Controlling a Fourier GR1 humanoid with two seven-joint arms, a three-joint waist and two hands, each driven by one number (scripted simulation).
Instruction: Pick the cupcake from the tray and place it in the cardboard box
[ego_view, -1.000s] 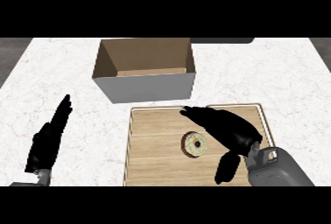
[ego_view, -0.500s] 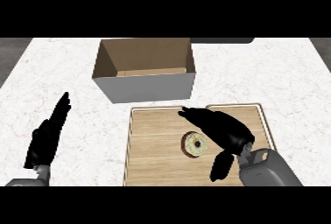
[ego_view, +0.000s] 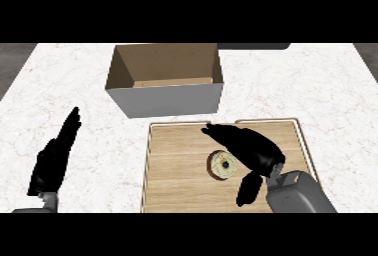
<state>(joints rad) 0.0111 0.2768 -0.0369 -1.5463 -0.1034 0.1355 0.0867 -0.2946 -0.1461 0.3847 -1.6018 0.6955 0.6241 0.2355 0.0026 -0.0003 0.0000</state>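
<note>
Cupcake (ego_view: 222, 165) is sitting on the tray (ego_view: 177, 165), the right hand (ego_view: 247, 147) hovering over it, fingers released. Left hand (ego_view: 53, 157) is resting open on the worktop (ego_view: 74, 100).

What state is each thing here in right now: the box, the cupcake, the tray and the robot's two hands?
Cardboard box: upright on the counter beyond the tray, top open, nothing visible inside.
Cupcake: on the tray, not hidden by the right hand.
Tray: flat on the counter, holding only the cupcake.
Right hand: open, fingers spread above the cupcake, not closed on it.
Left hand: open, fingers straight, resting at the view's left.
</note>
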